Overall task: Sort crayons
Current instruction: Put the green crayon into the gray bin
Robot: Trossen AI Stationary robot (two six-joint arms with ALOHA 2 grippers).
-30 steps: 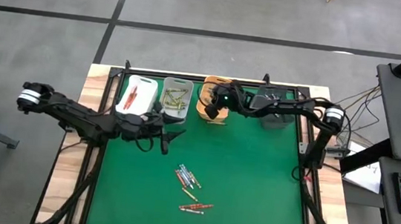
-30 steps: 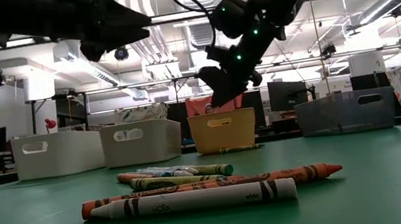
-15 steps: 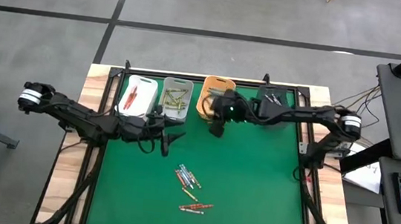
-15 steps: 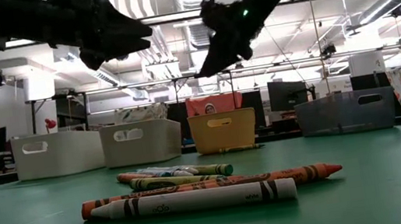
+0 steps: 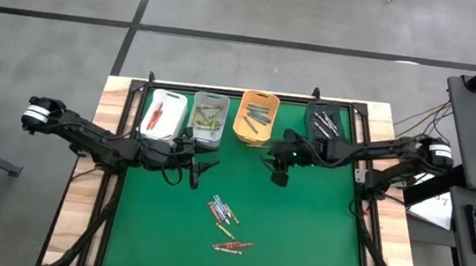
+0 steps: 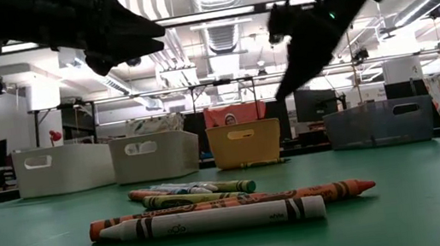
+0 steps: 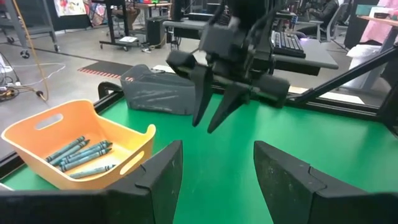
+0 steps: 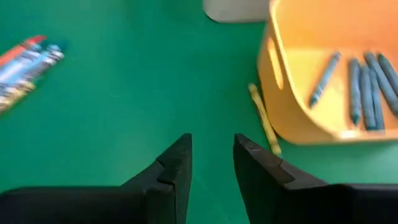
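The right gripper (image 5: 277, 173) hangs open and empty over the green table (image 5: 315, 239), near the orange bin (image 5: 255, 117). The left gripper (image 5: 202, 166) waits open, holding nothing. Loose crayons (image 5: 225, 216) lie nearer, in the middle.

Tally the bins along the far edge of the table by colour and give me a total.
white bin: 1
grey bin: 1
orange bin: 1
dark bin: 1
Total: 4 bins
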